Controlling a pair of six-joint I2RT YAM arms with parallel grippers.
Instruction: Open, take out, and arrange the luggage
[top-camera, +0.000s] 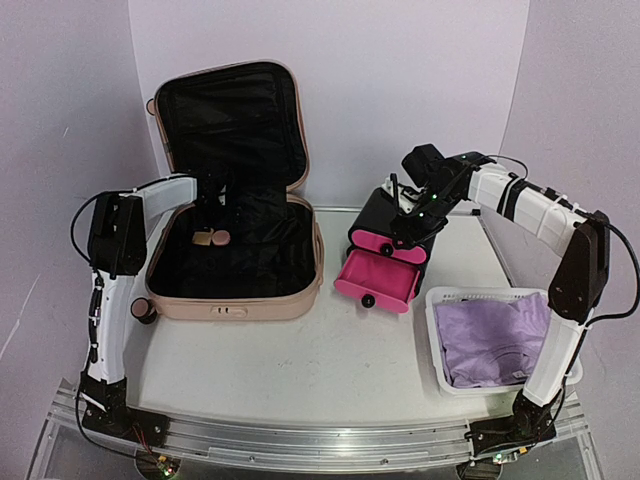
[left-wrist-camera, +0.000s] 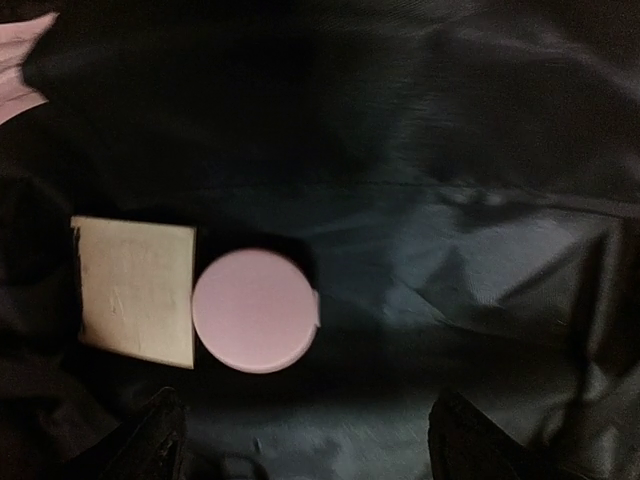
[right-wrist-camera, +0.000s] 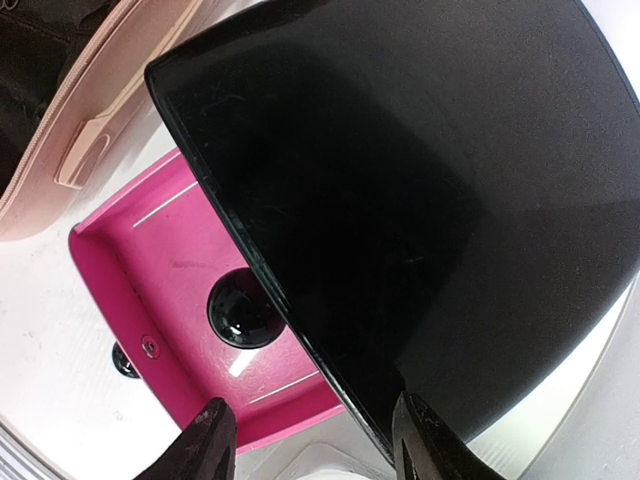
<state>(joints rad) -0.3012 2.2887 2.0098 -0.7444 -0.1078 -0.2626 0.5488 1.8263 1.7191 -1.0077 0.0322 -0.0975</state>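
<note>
Toward the left side of the bench (top-camera: 300, 370) the luggage (top-camera: 230, 305) lies open, its lid standing upright at the back and its lower half flat, front wall facing the arms. On the black lining inside are a round pink disc (left-wrist-camera: 256, 311) and a pale square card (left-wrist-camera: 136, 290), just beside each other and perhaps touching. The left gripper (left-wrist-camera: 305, 445) hangs over them inside the case, released, its fingers (left-wrist-camera: 150, 440) spread wide with nothing between them. The right gripper (right-wrist-camera: 315, 440) is at the black-and-pink drawer box (top-camera: 385, 235), whose lowest pink drawer (top-camera: 378, 280) is pulled out; the edge of the box's black top runs between its fingers, and I cannot tell whether they are clamped on it or only straddling it. A white basket (top-camera: 440, 300) with purple cloth (top-camera: 495, 340) sits at the near right. The shell looks stiff, smooth and likely slick, and with so little inside probably light, so it may slide if pushed; the rim or the front handle seems the surest hold. The lining is soft and wrinkled and could bunch under a fingertip. Both items lie flat and low, so a pinch across the disc's edge looks best, while the thin card may need tipping up first
</note>
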